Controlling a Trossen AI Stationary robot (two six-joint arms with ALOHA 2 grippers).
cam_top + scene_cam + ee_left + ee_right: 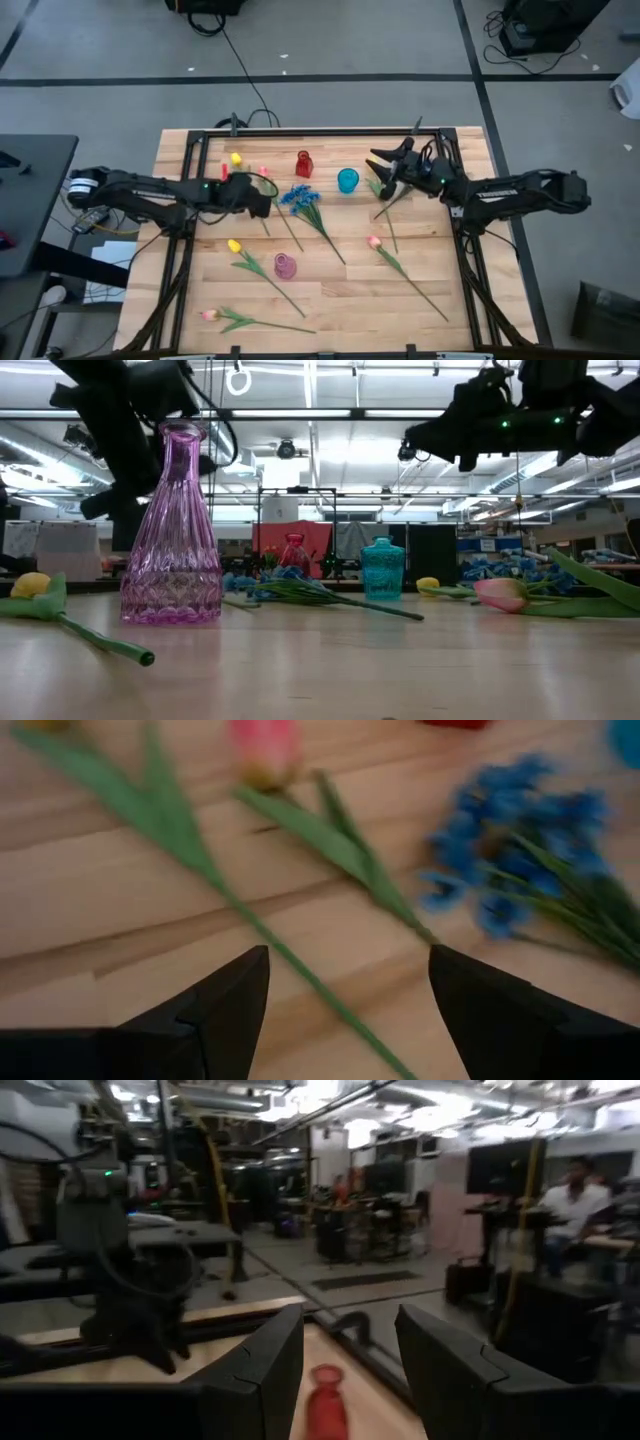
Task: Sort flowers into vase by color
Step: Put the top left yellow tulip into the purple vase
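Note:
Flowers lie flat on the wooden table [440,230]: a blue cluster [300,197], yellow tulips [236,158] [234,245], and pink tulips [374,241] [209,315]. A red vase [303,163], a cyan vase [347,180] and a pink glass vase [285,266] stand upright. My left gripper [268,203] hangs open, slanting down over a green stem [300,970], beside a pink tulip [265,750] and the blue cluster [530,840]. My right gripper [378,170] is open, held level above the table's far right, pointing at the red vase [325,1400].
A black frame runs along the table's edges [300,131]. A yellow bloom with its stem [380,195] lies under my right gripper. In the low view the pink vase [172,530] stands nearest, with the cyan vase [382,568] farther back. A person [575,1190] stands in the room behind.

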